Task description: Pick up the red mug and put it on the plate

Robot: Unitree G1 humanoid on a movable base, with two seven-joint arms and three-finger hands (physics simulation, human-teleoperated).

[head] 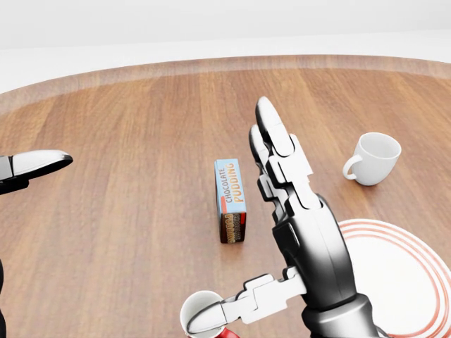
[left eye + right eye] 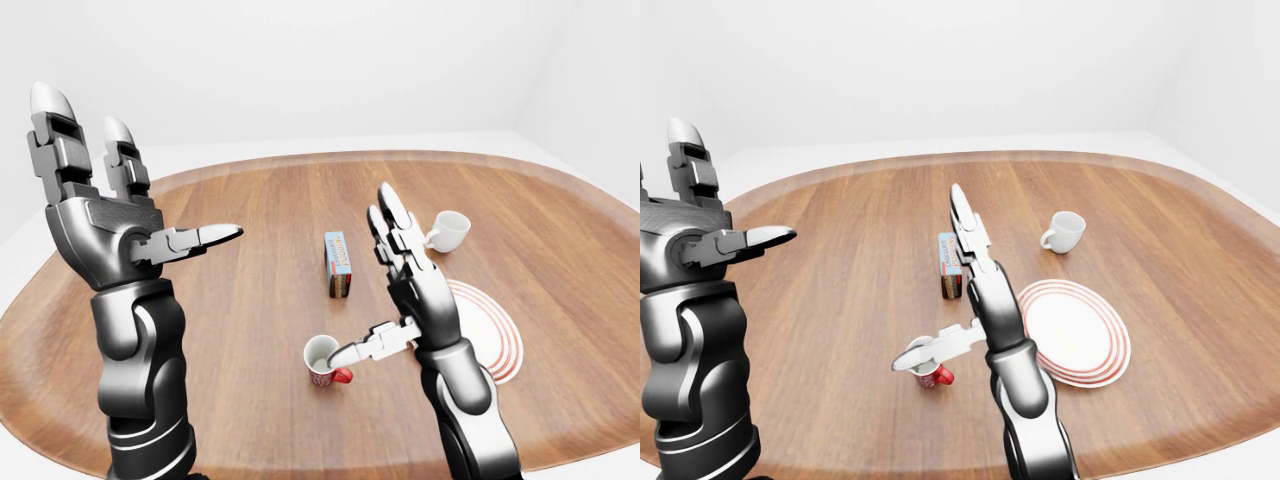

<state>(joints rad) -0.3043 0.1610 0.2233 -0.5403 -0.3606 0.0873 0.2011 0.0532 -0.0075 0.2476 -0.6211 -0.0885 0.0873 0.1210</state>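
Two hands raised over wooden surface (image 2: pixel 250 230), left-eye view: left hand (image 2: pixel 100 225) at 9 o'clock, fingers spread, holding nothing; right hand (image 2: pixel 415 300) right of centre, fingers spread, thumb tip over red mug (image 2: pixel 324 362) rim, contact unclear. Mug upright at 6 o'clock, beside plate (image 2: pixel 495 335), not on it.

Head view: pudding box (image 1: pixel 231 199) at centre, white cup (image 1: pixel 373 159) at 2 o'clock, plate at 4 o'clock.

Right-eye view: same layout, plate bare.
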